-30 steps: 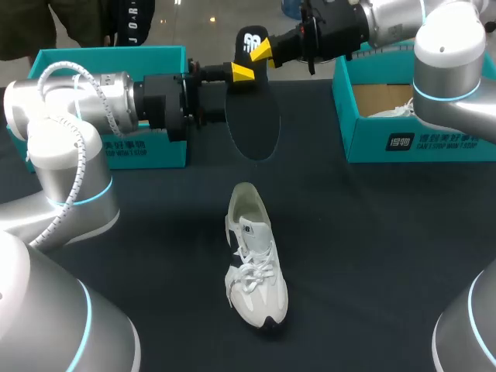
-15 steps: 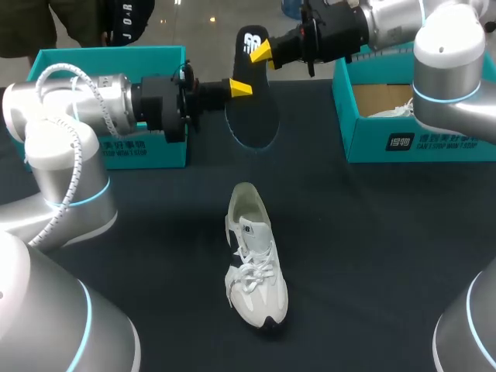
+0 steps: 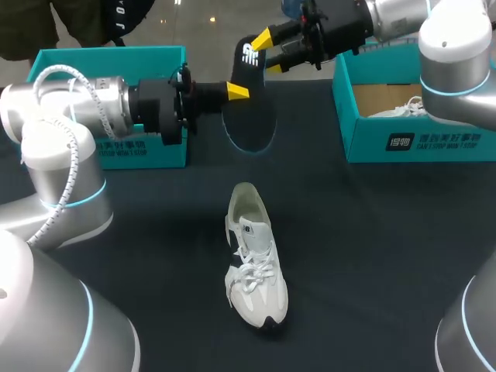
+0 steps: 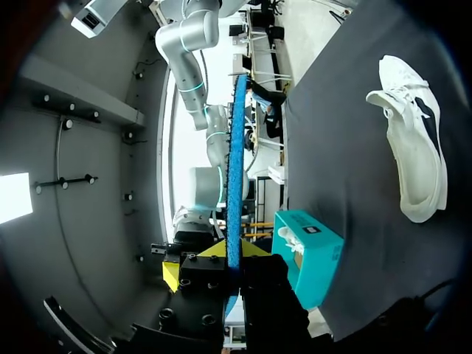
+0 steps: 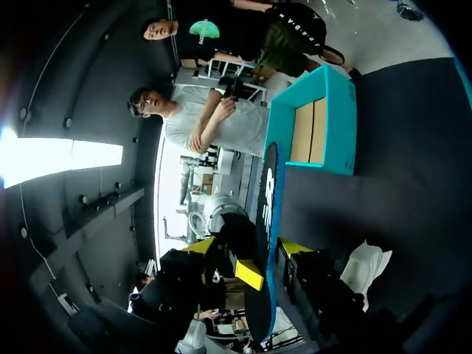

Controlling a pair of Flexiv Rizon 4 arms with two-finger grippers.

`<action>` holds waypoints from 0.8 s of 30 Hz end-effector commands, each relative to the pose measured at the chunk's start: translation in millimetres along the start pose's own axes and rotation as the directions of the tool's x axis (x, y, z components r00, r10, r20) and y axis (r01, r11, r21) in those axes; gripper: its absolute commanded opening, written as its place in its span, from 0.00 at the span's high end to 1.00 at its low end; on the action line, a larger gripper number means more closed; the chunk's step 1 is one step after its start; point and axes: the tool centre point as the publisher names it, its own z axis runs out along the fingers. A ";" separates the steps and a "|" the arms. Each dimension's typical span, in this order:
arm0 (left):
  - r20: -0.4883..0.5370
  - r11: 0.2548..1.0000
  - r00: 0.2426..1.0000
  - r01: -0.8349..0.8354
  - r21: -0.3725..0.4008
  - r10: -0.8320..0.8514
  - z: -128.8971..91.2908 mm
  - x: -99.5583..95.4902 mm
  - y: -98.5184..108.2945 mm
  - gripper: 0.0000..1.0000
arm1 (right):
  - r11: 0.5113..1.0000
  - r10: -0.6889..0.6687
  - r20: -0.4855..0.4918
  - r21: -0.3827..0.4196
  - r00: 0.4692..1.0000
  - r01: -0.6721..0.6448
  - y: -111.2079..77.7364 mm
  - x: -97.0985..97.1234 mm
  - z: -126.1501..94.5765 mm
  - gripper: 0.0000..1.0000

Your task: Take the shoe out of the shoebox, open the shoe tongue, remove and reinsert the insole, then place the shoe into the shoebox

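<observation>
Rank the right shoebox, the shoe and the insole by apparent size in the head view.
1. right shoebox, even partly hidden.
2. shoe.
3. insole, only slightly smaller than the shoe; it is held above the table, so that order is unsure.

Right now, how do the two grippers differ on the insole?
Left gripper is shut on the insole; right gripper is open, straddling it with a clear gap on one side. Left gripper grips near the insole's middle; right gripper sits at its far end. Shared: both meet at the insole, which is held roughly flat in the air beyond the shoe.
</observation>
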 end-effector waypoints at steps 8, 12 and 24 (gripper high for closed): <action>-0.026 1.000 0.999 0.020 0.007 -0.020 -4.7 10.7 3.9 1.00 | 0.995 -0.098 0.405 0.021 0.909 0.098 -10.1 44.9 -52.8 0.00; -0.039 1.000 0.999 0.028 0.006 -0.028 -4.3 14.3 3.7 1.00 | 0.990 -0.140 0.484 0.048 0.864 0.133 -10.3 52.6 -58.8 0.00; -0.066 1.000 0.997 0.031 0.002 -0.031 -0.2 18.9 0.8 1.00 | 0.970 -0.220 0.624 0.056 0.750 0.238 -9.7 62.6 -64.4 0.00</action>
